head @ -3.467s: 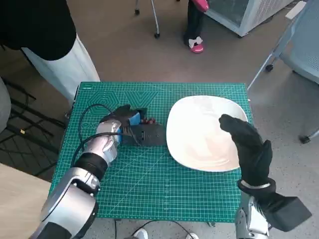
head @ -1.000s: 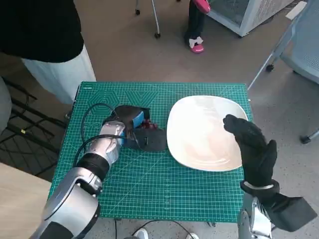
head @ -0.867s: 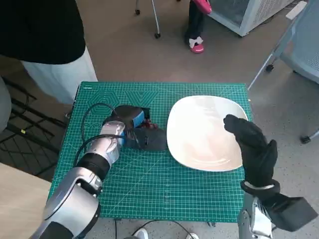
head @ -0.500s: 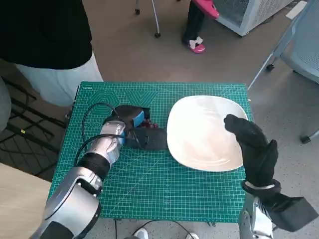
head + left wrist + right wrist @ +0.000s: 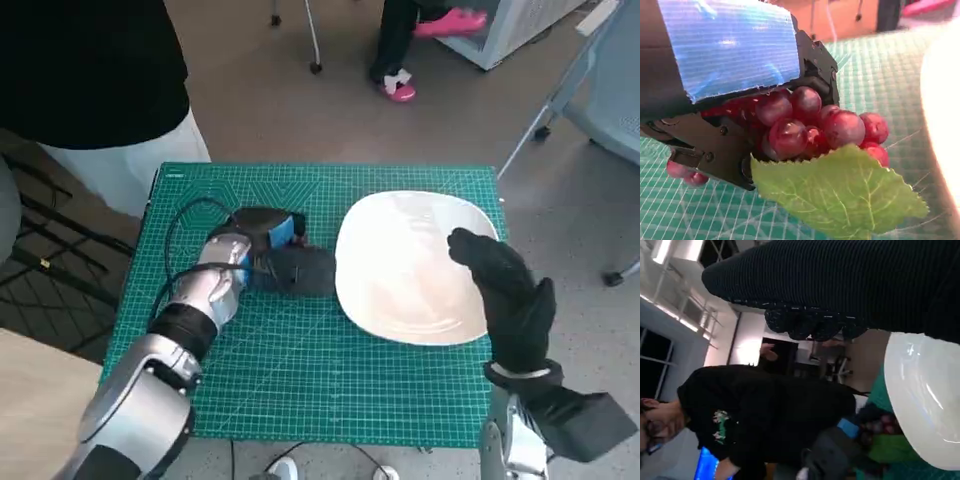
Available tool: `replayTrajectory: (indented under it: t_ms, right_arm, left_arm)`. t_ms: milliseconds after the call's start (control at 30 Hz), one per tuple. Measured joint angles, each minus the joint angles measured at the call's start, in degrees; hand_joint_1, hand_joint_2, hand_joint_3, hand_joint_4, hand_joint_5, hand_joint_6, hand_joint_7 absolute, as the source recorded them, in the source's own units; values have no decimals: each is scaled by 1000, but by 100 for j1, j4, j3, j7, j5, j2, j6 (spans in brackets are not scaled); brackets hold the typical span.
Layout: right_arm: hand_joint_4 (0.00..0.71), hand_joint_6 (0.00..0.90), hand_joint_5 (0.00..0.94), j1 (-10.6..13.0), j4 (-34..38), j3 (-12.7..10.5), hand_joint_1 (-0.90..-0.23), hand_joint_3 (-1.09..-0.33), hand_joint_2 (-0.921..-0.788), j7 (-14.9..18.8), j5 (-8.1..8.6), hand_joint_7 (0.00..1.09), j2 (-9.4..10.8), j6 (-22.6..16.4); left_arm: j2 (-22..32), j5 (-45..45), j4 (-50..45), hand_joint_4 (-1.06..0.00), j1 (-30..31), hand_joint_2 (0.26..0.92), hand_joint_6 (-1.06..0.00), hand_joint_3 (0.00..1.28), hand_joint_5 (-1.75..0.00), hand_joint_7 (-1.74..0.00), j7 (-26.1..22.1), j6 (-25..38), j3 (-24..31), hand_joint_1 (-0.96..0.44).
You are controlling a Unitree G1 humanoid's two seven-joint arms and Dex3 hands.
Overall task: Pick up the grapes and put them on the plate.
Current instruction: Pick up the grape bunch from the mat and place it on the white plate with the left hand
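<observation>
The left hand (image 5: 262,240) is black with blue tape on its back, and it is holding the grapes (image 5: 812,125). Up close from behind that hand, the grapes are red and shiny, and they are tucked under the hand and between its black fingers (image 5: 715,152). A big green leaf (image 5: 840,195) hangs in front of the bunch. From above, the hand and the grapes are over the green mat (image 5: 300,370), just beside the near edge of the plate (image 5: 400,300), and only a tiny bit of red shows there. I cannot tell if the grapes are touching the mat or are lifted off it. The plate is white and lies on the mat on the robot's right side. The right hand (image 5: 505,295), in its black knitted glove, is over the right edge of the plate with nothing in it, and its fingers look loosely apart. A person in a black top (image 5: 90,60) stands at the far left corner of the table. The top has a small green and white picture (image 5: 720,420) on it, but I cannot read it. The mat has thin lines and shapes printed on it, and no words on it can be read.
</observation>
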Motion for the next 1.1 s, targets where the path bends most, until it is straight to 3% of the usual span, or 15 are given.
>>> replayTrajectory:
  t_ms: [300,667,1100]
  right_arm:
    - [469,92,5,-36,1,1,-610,-904,-921,0,-7,516,-4,4]
    - [470,91,5,-111,28,2,-610,-904,-921,1,-10,519,-13,3]
    - [472,99,5,-142,112,-3,-609,-897,-921,9,6,521,-18,-3]
  left_arm:
    - [504,2,-1995,-555,430,921,-531,185,-1442,-1117,-397,384,316,3]
    - [998,49,-4290,-564,1102,921,-506,179,-1330,-1242,-893,757,798,2]
    - [1106,67,-5327,-562,1399,921,-491,185,-1271,-1318,-961,913,1130,3]
